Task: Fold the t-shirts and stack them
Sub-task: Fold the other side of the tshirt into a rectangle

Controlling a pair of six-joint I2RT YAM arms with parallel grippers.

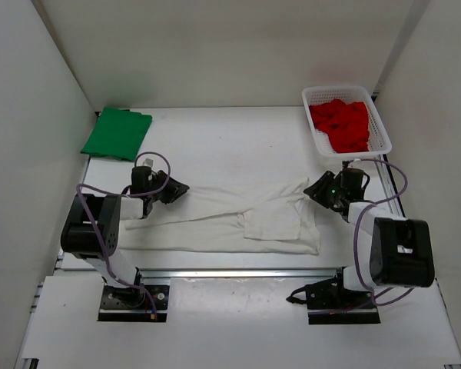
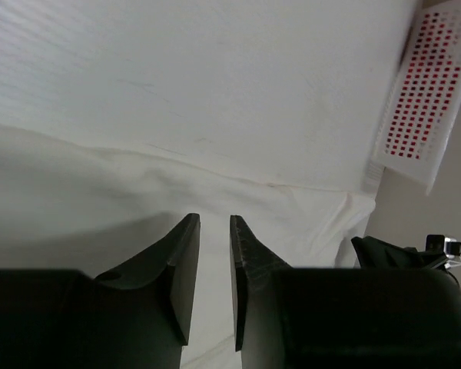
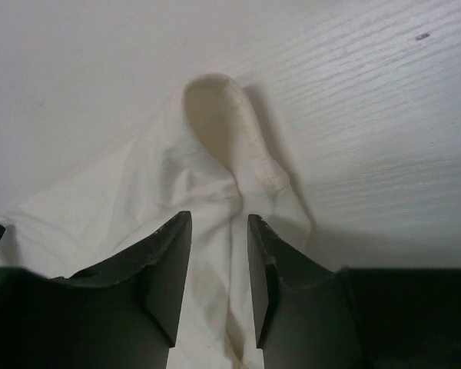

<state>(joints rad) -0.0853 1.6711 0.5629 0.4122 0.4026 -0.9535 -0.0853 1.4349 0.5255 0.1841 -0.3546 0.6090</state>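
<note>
The left gripper (image 2: 213, 219), jaws narrowly parted, sits over the left end of the white t-shirt (image 1: 238, 219); whether it pinches cloth cannot be told. The right gripper (image 3: 219, 219), jaws wider apart, straddles a bunched ridge at the shirt's right end. The soft, wrinkled shirt lies across the table's (image 1: 230, 146) middle. A white mesh basket (image 1: 338, 91) at the far right corner holds the crumpled red t-shirt (image 1: 342, 124). The green t-shirt (image 1: 117, 133) lies folded at the far left corner. Plain white panels (image 1: 215, 46) wall the table.
</note>
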